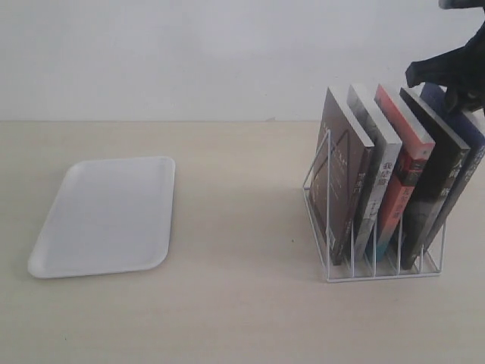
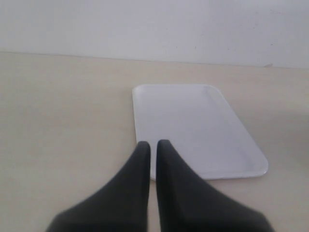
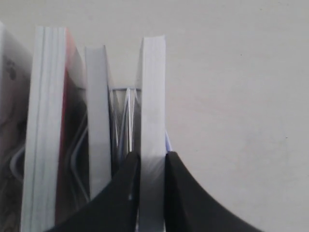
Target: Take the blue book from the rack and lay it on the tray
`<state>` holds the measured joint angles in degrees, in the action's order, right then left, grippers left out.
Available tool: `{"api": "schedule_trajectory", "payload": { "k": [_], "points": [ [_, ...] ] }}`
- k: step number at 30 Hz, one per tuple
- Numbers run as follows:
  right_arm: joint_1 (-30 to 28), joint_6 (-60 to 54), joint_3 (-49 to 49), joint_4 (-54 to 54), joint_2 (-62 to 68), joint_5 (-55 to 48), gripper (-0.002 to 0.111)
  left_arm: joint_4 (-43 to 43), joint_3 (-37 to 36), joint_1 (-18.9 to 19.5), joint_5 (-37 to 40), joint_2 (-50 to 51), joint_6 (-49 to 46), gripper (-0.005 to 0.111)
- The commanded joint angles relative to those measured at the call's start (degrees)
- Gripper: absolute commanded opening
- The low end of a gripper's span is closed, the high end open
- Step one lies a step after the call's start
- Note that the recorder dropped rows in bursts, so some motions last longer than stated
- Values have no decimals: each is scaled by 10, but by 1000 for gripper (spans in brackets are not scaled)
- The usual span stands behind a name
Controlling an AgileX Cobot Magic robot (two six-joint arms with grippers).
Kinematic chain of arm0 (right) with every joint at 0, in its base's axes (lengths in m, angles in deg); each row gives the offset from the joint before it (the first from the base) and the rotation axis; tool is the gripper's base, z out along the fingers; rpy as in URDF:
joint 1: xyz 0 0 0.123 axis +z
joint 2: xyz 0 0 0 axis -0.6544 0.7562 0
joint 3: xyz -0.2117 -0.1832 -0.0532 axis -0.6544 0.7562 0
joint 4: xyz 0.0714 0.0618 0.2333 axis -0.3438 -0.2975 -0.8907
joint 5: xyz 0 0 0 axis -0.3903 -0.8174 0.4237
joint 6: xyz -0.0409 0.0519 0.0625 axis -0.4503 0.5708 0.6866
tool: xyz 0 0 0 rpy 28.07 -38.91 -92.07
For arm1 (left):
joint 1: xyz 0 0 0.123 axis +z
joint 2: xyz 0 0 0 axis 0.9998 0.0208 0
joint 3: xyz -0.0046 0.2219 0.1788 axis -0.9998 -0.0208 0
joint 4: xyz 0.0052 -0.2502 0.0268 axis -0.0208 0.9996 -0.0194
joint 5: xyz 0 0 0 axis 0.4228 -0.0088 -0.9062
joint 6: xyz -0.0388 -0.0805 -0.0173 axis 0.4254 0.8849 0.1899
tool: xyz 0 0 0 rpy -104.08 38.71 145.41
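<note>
The blue book [image 1: 464, 129] stands in the rightmost slot of the white wire rack [image 1: 379, 269], leaning with the others. My right gripper [image 1: 447, 76] comes down on its top edge from the upper right. In the right wrist view the book's white page edge [image 3: 153, 96] runs between the two black fingers [image 3: 126, 188], and the right gripper [image 3: 152, 159] is shut on it. The white tray [image 1: 106, 216] lies flat at the far left of the table. My left gripper [image 2: 153, 146] hovers near one end of the tray [image 2: 193, 125], shut with nothing held.
Several other books fill the rack: a brown one [image 1: 345, 171], a grey-white one [image 1: 379, 163], a red-orange-spined one [image 1: 405, 167] and a black-spined one [image 1: 433, 163] right beside the blue book. A pale wall stands behind the wooden table [image 1: 235, 227].
</note>
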<state>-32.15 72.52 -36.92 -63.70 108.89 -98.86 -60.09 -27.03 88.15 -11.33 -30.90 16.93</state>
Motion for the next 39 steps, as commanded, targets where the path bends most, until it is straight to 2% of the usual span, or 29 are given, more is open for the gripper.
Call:
{"api": "schedule_trajectory", "payload": {
  "k": [1, 10, 23, 36, 39],
  "points": [
    [-2, 1, -4, -1, -43, 11, 0, 0, -2, 2, -4, -2, 4, 5],
    [-2, -25, -12, 17, -107, 25, 0, 0, -2, 2, -4, -2, 4, 5],
    [-2, -91, -180, 18, -184, -13, 0, 0, -2, 2, -4, -2, 4, 5],
    [-1, -301, -203, -218, -212, 5, 0, 0, -2, 2, -4, -2, 4, 5],
    [-1, -306, -203, -228, -212, 7, 0, 0, -2, 2, -4, -2, 4, 5]
  ]
}}
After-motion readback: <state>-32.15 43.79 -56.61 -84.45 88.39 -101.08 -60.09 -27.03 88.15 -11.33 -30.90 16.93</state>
